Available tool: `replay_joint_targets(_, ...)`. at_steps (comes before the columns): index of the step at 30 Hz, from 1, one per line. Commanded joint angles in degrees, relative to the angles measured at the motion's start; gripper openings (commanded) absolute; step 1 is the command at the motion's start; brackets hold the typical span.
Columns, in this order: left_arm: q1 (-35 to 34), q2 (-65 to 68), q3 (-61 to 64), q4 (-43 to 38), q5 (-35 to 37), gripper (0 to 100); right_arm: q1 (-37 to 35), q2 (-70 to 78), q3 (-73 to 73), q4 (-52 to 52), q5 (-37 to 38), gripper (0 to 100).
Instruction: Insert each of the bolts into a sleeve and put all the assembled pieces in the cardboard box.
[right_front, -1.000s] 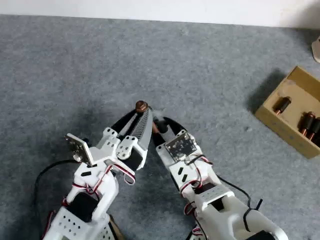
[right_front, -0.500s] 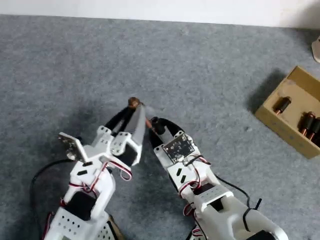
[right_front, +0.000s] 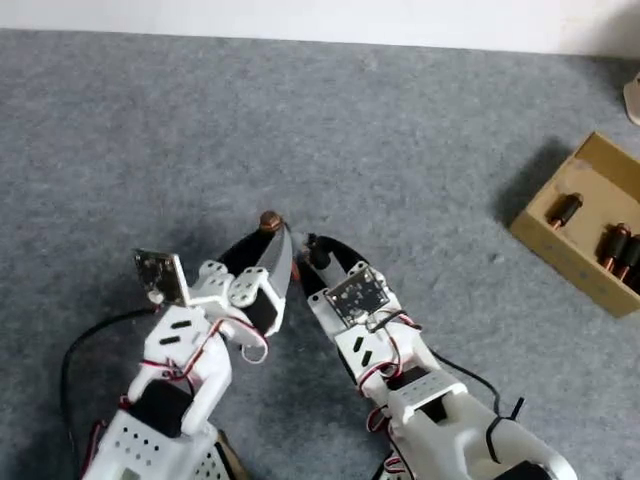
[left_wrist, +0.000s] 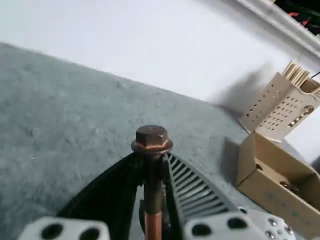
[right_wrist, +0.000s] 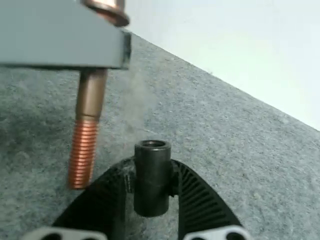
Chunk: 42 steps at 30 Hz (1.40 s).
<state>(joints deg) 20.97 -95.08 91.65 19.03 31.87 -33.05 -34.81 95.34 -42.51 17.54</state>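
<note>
My left gripper (right_front: 267, 232) is shut on a copper bolt (left_wrist: 151, 170), its hex head (right_front: 269, 220) up and its threaded end (right_wrist: 83, 157) pointing down. My right gripper (right_front: 317, 254) is shut on a black sleeve (right_wrist: 152, 176), held upright with its open bore facing up. In the right wrist view the bolt hangs beside the sleeve, off to one side of the bore and apart from it. The cardboard box (right_front: 556, 246) sits at the right edge of the table with several assembled pieces (right_front: 612, 246) inside; its wall (left_wrist: 265, 185) also appears in the left wrist view.
Grey carpet (right_front: 380, 130) covers the table. A perforated beige holder (left_wrist: 278, 105) stands beyond the box against the white wall. Both arms sit close together near the front middle, with free room to the left and at the back.
The left gripper swung the bolt left and back, away from the sleeve, then came partway back toward it. The right arm barely moved.
</note>
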Motion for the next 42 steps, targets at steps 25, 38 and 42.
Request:
replay_joint_targets(25, -3.5, 17.9, -6.4, -22.9, 0.3, 1, -0.6, -0.5, 6.1, -0.1, 0.4, 0.5)
replay_joint_targets(38, -3.3, 26.9, -8.0, -29.0, 2.3, 1, -1.8, -0.4, 6.1, 0.0, 0.4, 0.5)
replay_joint_targets(42, -3.0, 34.9, -9.3, -32.4, 2.6, 1, -1.6, -0.4, 6.1, 0.0, 0.4, 0.5)
